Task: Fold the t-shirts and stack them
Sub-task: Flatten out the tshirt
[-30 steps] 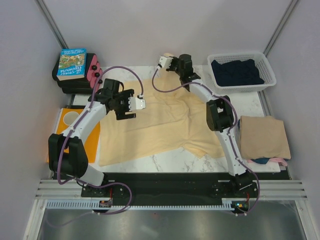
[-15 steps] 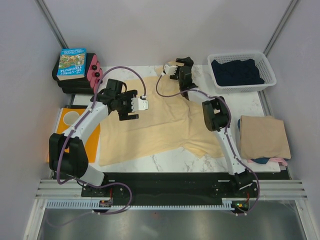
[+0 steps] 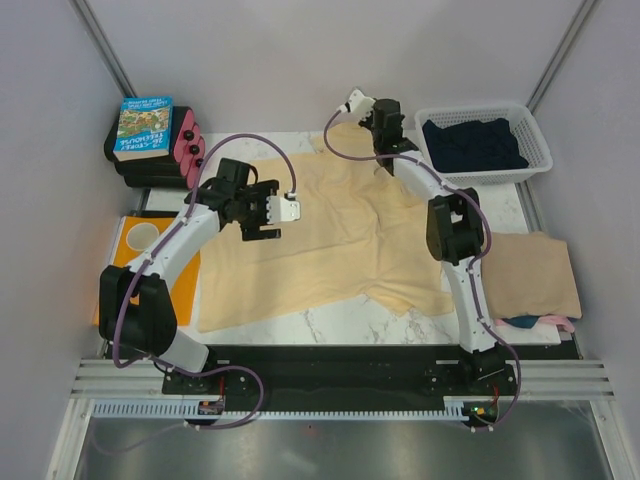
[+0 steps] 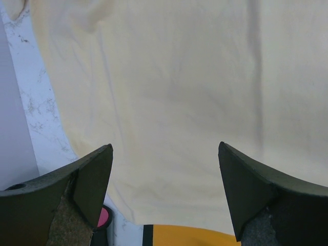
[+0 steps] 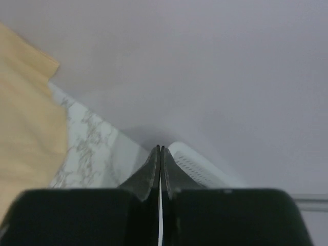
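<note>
Starting at your left: the left gripper (image 4: 165, 154) hangs with jaws wide apart over the large pale yellow cloth t-shirt (image 3: 330, 240) spread on the marble table (image 3: 340, 325). Your right gripper (image 5: 161, 149) is raised at the shirt's far edge, fingers pressed together. The dark navy t-shirt (image 3: 475, 145) lies in the white plastic basket (image 3: 540, 165). The folded tan t-shirt (image 3: 535, 275) is at far right.

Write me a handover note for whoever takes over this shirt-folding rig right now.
Left gripper: open, hovering over the large pale yellow t-shirt, holding nothing.
Right gripper: shut, nothing seen between its fingers, raised near that shirt's far corner.
Done: folded tan t-shirt stacked at the right, on a navy piece and a pink piece.
Left: yellow shirt lies spread unfolded on the marble table; dark navy cloth sits in the white plastic basket.
</note>
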Controlling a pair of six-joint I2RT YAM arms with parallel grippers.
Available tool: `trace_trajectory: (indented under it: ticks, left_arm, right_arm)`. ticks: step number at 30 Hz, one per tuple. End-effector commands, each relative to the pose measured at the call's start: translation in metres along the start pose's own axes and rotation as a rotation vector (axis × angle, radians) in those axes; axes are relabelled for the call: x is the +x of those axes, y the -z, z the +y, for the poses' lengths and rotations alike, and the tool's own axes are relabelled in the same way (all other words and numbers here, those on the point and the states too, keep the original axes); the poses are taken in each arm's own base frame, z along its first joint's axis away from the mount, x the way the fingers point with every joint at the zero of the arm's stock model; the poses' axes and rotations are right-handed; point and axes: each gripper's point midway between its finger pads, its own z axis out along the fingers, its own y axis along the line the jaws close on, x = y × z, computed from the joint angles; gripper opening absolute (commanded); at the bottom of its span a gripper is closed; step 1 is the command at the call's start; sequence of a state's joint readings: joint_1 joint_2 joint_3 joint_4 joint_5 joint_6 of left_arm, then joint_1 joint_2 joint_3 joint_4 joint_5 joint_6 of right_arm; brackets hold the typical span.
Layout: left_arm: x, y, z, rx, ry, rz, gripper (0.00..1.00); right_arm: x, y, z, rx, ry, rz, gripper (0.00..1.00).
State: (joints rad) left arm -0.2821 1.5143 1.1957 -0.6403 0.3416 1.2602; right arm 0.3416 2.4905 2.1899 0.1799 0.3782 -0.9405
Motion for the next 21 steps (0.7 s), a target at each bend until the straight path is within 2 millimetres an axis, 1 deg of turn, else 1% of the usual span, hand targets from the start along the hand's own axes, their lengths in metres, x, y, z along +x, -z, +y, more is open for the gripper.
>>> trace_trajectory:
  ticks: [1,2,3,4,5,6,7,8,9,10,11,12,13,14,15,16,17,18,19,20,21]
  left_arm:
    - [-0.004,0.002,0.025,-0.098,-0.011,-0.002,0.90]
    - [-0.003,0.001,0.026,-0.104,-0.009,0.003,0.89]
    - [0.000,0.000,0.029,-0.114,0.005,0.016,0.89]
    - [0.002,-0.001,0.031,-0.122,0.011,0.026,0.84]
    - [0.005,-0.003,0.032,-0.120,0.015,0.039,0.81]
    - [0.008,-0.003,0.033,-0.125,0.021,0.057,0.78]
    - [0.010,-0.005,0.034,-0.125,0.022,0.063,0.76]
    - [0.011,-0.006,0.034,-0.124,0.018,0.067,0.75]
    - [0.014,-0.007,0.033,-0.124,0.015,0.075,0.74]
    - [0.016,-0.010,0.035,-0.130,0.013,0.079,0.70]
    - [0.018,-0.011,0.036,-0.134,0.012,0.088,0.68]
    - [0.022,-0.013,0.039,-0.141,0.010,0.111,0.66]
    - [0.027,-0.018,0.042,-0.147,0.011,0.127,0.54]
    - [0.030,-0.020,0.046,-0.160,0.020,0.137,0.48]
    - [0.034,-0.019,0.052,-0.184,0.026,0.168,0.32]
    - [0.041,-0.027,0.056,-0.192,0.038,0.188,0.24]
    - [0.048,-0.028,0.060,-0.212,0.056,0.227,0.17]
    - [0.051,-0.028,0.067,-0.232,0.067,0.246,0.07]
    - [0.056,-0.032,0.071,-0.241,0.076,0.265,0.02]
    - [0.062,-0.036,0.078,-0.262,0.101,0.294,0.02]
    - [0.068,-0.039,0.082,-0.270,0.118,0.306,0.02]
  right_arm:
    - [0.021,0.031,0.008,-0.238,-0.119,0.092,0.00]
    - [0.026,0.036,0.014,-0.288,-0.133,0.099,0.00]
    - [0.027,0.042,0.012,-0.310,-0.165,0.104,0.00]
    - [0.030,0.046,0.012,-0.328,-0.177,0.113,0.00]
    - [0.039,0.050,0.013,-0.351,-0.185,0.144,0.00]
    - [0.038,0.055,0.014,-0.389,-0.206,0.136,0.00]
    - [0.042,0.058,0.015,-0.411,-0.212,0.146,0.00]
    - [0.053,0.064,0.021,-0.442,-0.214,0.177,0.00]
    - [0.052,0.068,0.023,-0.471,-0.218,0.165,0.00]
    - [0.056,0.074,0.029,-0.500,-0.216,0.179,0.00]
    - [0.063,0.078,0.038,-0.540,-0.213,0.190,0.00]
    - [0.063,0.082,0.046,-0.578,-0.210,0.184,0.00]
    - [0.067,0.089,0.056,-0.632,-0.206,0.198,0.00]
    - [0.067,0.090,0.061,-0.659,-0.210,0.200,0.00]
    - [0.064,0.093,0.069,-0.701,-0.219,0.191,0.00]
    - [0.064,0.095,0.069,-0.720,-0.230,0.204,0.00]
    - [0.067,0.095,0.079,-0.741,-0.240,0.214,0.00]
    - [0.067,0.095,0.084,-0.757,-0.247,0.216,0.00]
    - [0.061,0.093,0.082,-0.762,-0.274,0.203,0.00]
    - [0.064,0.091,0.092,-0.779,-0.287,0.212,0.00]
    - [0.062,0.089,0.094,-0.786,-0.299,0.209,0.00]
